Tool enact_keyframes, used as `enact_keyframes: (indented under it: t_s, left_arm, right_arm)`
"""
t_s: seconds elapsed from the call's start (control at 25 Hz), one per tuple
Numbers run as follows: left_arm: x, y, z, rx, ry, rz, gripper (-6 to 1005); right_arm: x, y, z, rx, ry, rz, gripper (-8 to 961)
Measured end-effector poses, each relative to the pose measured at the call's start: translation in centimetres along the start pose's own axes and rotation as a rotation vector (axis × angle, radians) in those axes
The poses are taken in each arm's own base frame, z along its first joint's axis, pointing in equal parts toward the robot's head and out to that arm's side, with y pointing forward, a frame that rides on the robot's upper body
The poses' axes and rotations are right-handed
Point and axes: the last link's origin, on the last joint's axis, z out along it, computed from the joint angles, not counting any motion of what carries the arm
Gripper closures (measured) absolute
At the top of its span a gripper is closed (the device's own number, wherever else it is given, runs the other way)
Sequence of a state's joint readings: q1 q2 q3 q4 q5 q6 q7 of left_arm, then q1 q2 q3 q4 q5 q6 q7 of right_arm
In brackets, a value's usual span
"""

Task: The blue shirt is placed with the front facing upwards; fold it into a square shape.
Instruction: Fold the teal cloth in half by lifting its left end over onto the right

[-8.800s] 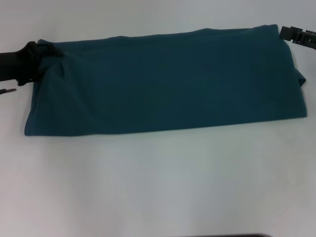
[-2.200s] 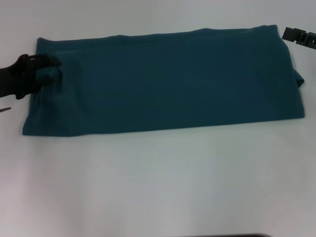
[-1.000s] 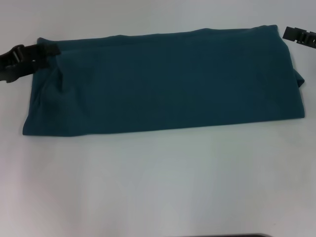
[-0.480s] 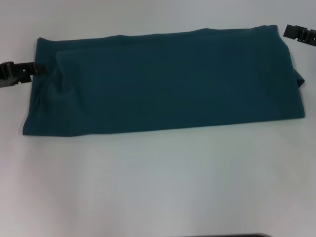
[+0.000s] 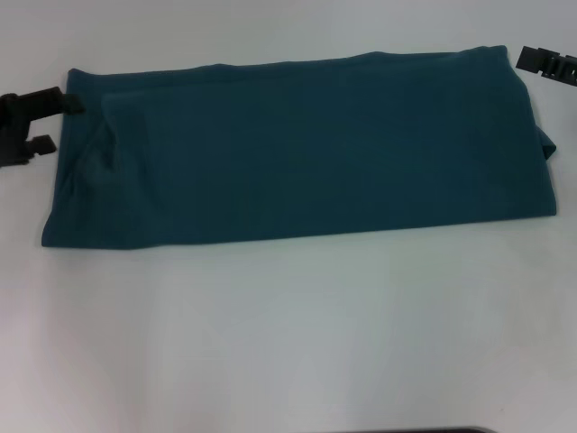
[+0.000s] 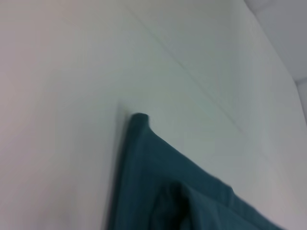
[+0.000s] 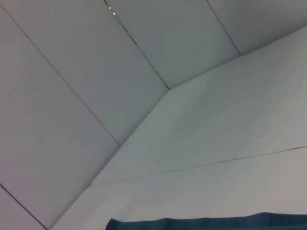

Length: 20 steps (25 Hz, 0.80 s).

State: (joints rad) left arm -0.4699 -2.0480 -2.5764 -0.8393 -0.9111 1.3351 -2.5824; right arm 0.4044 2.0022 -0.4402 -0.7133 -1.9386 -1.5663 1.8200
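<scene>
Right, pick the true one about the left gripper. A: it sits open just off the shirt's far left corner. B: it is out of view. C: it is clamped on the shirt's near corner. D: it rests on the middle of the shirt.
A: in the head view the left gripper has its two fingers spread apart, with nothing between them, beside the far left corner of the shirt.

Dark teal-blue all over the blue shirt (image 5: 306, 149), plain cloth with no print or lettering showing on the upturned face, only darker shadowed creases near the worktop's left edge. Plain white across the worktop (image 5: 288, 334), with thin grey seam lines in the wrist views. Black on the left hand (image 5: 45, 122) and black on the right hand (image 5: 546, 65).
</scene>
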Motion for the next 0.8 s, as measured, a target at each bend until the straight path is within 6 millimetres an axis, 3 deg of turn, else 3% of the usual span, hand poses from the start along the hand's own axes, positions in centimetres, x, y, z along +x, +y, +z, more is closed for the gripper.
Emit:
enact_keyframes:
  t_s: [0.2,0.52,0.8]
  left_arm:
    - [-0.5,-0.6,0.8,0.025,0.049,-0.038,109]
    - [-0.4,-0.8,1.0,0.047,0.051,0.171,100]
    - [-0.7,-1.8,1.4,0.092,0.058,0.096,104]
  right_arm:
    - [0.1,0.0,0.0,0.001,-0.001,0.000,340]
    - [0.2,-0.1,-0.2,0.006,-0.003,0.002,341]
    - [0.1,-0.1,-0.3,0.009,-0.009,0.006,341]
